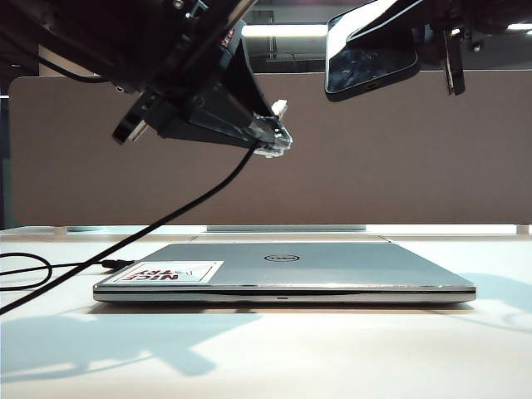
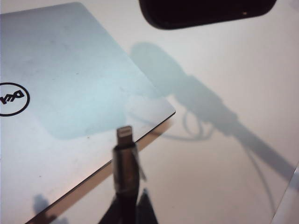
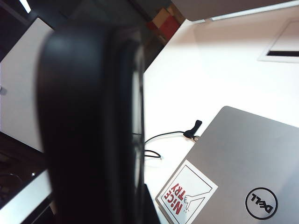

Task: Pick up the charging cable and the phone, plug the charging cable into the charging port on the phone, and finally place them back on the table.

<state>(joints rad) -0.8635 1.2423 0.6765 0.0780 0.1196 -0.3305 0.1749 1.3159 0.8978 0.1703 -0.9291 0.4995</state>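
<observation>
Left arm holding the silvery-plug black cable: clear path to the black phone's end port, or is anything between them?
Probably yes. The left end effector holds the silvery plug in the air, aimed toward the glossy black phone held by the right end effector; only open air shows between them.

Closed silver laptop (image 1: 283, 274), grey-brown divider (image 1: 374, 166)

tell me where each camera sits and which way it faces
Exterior: low at table height, facing the laptop; left gripper holds the charging cable, right gripper the phone.
Left wrist: looks down past the cable's plug at laptop and phone.
Right wrist: looks down along the phone at the laptop.
All share the laptop.
</observation>
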